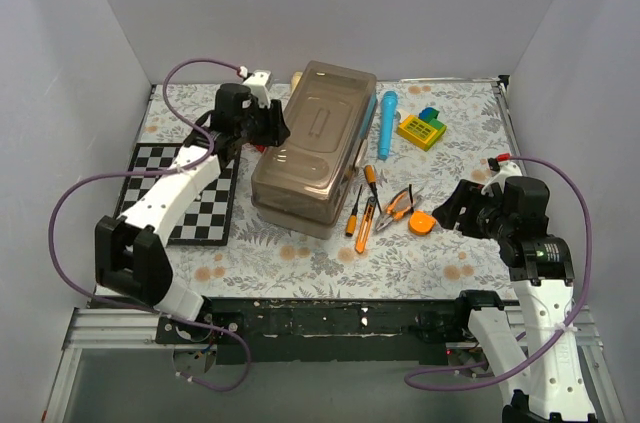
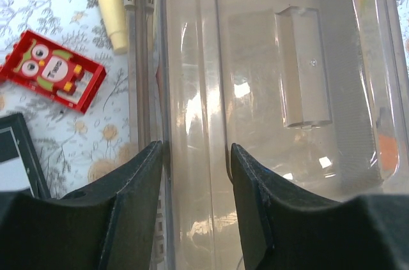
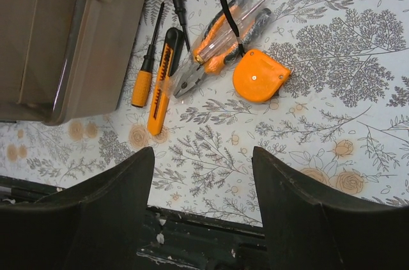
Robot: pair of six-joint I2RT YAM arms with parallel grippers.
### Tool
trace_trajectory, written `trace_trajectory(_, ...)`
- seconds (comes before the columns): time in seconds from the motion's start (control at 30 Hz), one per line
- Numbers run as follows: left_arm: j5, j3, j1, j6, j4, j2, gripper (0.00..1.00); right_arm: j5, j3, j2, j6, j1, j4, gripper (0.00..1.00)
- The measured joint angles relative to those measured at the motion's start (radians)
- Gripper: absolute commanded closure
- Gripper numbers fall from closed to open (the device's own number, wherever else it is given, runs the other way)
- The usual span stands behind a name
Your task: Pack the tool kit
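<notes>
The grey-brown translucent toolbox (image 1: 315,148) lies shut in the middle of the table. My left gripper (image 1: 272,125) is at its far left side. In the left wrist view its fingers (image 2: 137,200) stand either side of the lid's long edge (image 2: 192,91), pressed against it. To the right of the box lie small orange-handled screwdrivers (image 1: 352,213), an orange utility knife (image 3: 163,82), pliers (image 1: 398,205) and an orange tape measure (image 1: 422,224). My right gripper (image 1: 458,208) hangs open just right of the tape measure (image 3: 257,76), with only tablecloth between its fingers (image 3: 128,187).
A blue cylindrical tool (image 1: 386,125) and a yellow toy block (image 1: 421,129) lie behind the hand tools. A chessboard mat (image 1: 185,193) covers the left side. A red owl toy (image 2: 52,71) and a cream stick (image 2: 108,5) lie left of the box. The table's front rail (image 3: 211,232) runs under the right gripper.
</notes>
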Motion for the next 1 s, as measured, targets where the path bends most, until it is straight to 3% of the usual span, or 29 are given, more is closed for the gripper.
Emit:
trace_trajectory(0.2,-0.039,-0.177,0.000,-0.045,0.013,-0.187,0.74,0.000,0.000,-0.003,0.003,0.000,0.002,0.29)
trace_trajectory(0.43,-0.032,-0.268,0.003,-0.069,-0.128,-0.384,0.32,0.000,0.000,-0.006,0.005,0.000,0.004,0.28)
trace_trajectory(0.5,-0.013,-0.258,0.002,-0.073,-0.189,-0.424,0.08,-0.008,0.000,-0.006,0.008,0.000,0.008,0.31)
trace_trajectory(0.53,-0.003,-0.244,0.002,-0.074,-0.215,-0.439,0.02,-0.014,0.000,-0.005,0.010,0.000,0.013,0.32)
trace_trajectory(0.77,0.040,-0.087,0.002,-0.089,-0.256,-0.457,0.02,-0.067,0.000,0.029,0.012,0.000,0.023,0.34)
trace_trajectory(1.0,0.021,-0.037,0.002,-0.041,-0.253,-0.294,0.02,-0.107,0.000,0.039,0.031,0.012,0.022,0.35)
